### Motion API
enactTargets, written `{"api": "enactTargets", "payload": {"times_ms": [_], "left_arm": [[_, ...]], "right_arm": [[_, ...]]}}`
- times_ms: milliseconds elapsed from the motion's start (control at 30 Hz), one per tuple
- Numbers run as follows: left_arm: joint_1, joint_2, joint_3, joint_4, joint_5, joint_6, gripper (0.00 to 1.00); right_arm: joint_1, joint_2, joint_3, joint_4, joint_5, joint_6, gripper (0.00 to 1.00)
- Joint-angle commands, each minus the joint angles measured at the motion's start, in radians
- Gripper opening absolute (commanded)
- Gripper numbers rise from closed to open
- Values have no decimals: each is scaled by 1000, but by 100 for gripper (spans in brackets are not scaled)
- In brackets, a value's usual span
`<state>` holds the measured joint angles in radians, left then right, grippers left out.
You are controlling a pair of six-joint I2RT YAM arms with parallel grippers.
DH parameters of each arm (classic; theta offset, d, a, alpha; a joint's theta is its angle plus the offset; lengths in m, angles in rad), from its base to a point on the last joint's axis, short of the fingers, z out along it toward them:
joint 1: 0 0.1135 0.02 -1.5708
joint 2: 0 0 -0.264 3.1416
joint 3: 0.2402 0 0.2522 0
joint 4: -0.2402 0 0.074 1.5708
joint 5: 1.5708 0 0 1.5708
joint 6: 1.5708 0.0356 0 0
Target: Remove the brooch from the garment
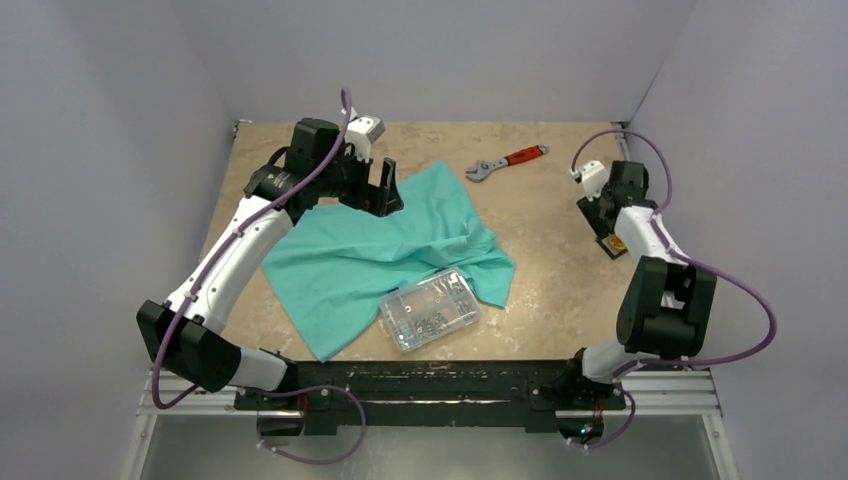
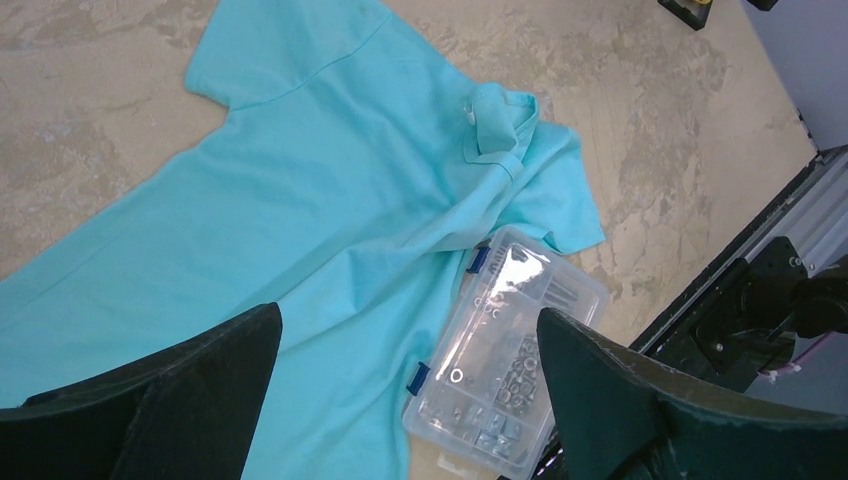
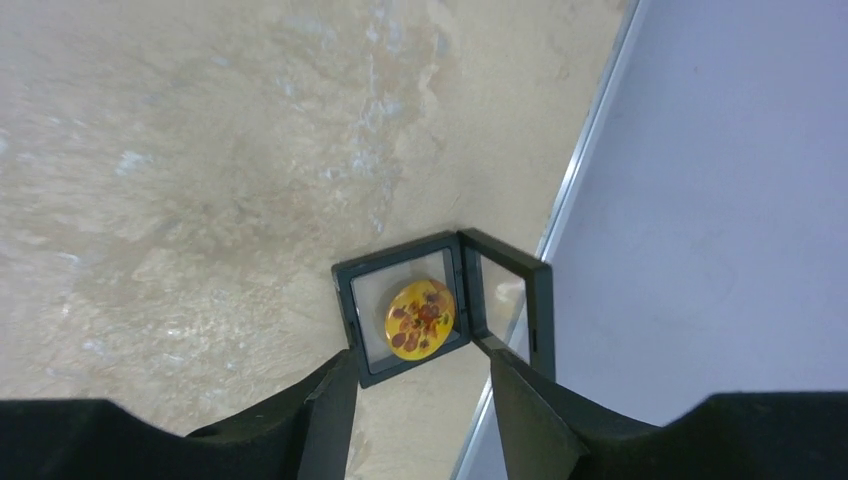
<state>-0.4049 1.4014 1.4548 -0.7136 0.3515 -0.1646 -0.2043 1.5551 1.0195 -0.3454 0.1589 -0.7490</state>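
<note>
Right gripper (image 3: 420, 365): jaws parted, holding nothing. Just ahead of our fingertips, the brooch (image 3: 421, 318) lies in an open black case (image 3: 395, 252). We should rise straight, snagging neither case wall. Left gripper (image 2: 408, 320) wide; garment (image 2: 330, 180) beneath.

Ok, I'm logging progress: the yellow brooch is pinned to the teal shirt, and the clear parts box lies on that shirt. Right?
Not quite. The brooch lies in an open black case, off the shirt, as the right wrist view shows; the clear parts box lies beside the shirt, not on it.
</note>
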Motion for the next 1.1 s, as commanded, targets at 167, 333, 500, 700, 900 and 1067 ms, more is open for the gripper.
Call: {"api": "enactTargets", "payload": {"times_ms": [167, 333, 500, 700, 900, 1067], "left_arm": [[8, 11, 9, -35, 0, 107, 100], [8, 16, 19, -80, -13, 194, 100], [8, 24, 22, -120, -25, 232, 100], [12, 14, 5, -164, -36, 253, 100], [25, 10, 11, -224, -62, 300, 100], [50, 10, 8, -258, -64, 310, 100]], "right_arm": [[40, -35, 228, -181, -223, 130, 70], [136, -9, 305, -199, -298, 205, 74], [240, 65, 391, -197, -359, 285, 77], [331, 184, 513, -195, -398, 340, 78], [426, 312, 614, -176, -415, 367, 78], [498, 452, 731, -173, -400, 375, 77]]}}
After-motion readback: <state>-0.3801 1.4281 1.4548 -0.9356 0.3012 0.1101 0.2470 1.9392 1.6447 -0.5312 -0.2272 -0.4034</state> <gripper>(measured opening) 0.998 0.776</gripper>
